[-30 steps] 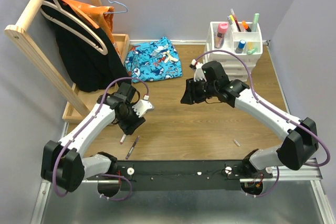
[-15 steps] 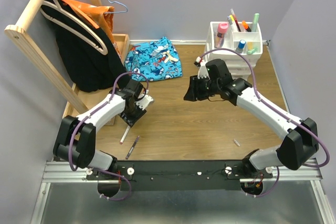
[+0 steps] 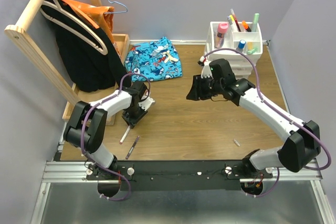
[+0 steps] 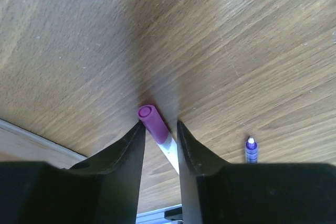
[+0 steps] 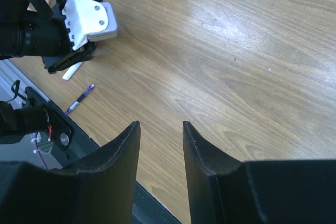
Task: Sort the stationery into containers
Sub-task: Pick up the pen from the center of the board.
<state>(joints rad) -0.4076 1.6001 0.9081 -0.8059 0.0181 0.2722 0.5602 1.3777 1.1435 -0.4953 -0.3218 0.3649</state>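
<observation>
Surface: pale wood-grain boards (image 3: 210,124), smooth and matt, are seen under both arms.
White pen (image 4: 167,148): a slim white barrel with a round purple cap is laid flat on the surface, toward its near left.
Long axis: in the top view it is seen running from near left to far right, with the capped end pointed away from the arm bases.
Left claw (image 4: 159,127): it is set low at the surface, with its black tapered fingers placed on either side of the purple cap. Whether the cap is pinched cannot be told.
Second pen (image 4: 251,150): a thin dark purple one is laid just beside the first, nearer the front edge, untouched.
Right claw (image 5: 160,129): it is held released above bare wood at mid-surface, with nothing between its fingers.
Organiser (image 3: 251,62): a boxy white plastic unit with stacked drawers is placed at the far right corner.
Contents: upright pens and markers in orange, green and dark tones, plus a pink glitter tube (image 3: 221,32), are held in its top compartments.
White stub (image 3: 237,142): a small piece is seen lying at the near right.
</observation>
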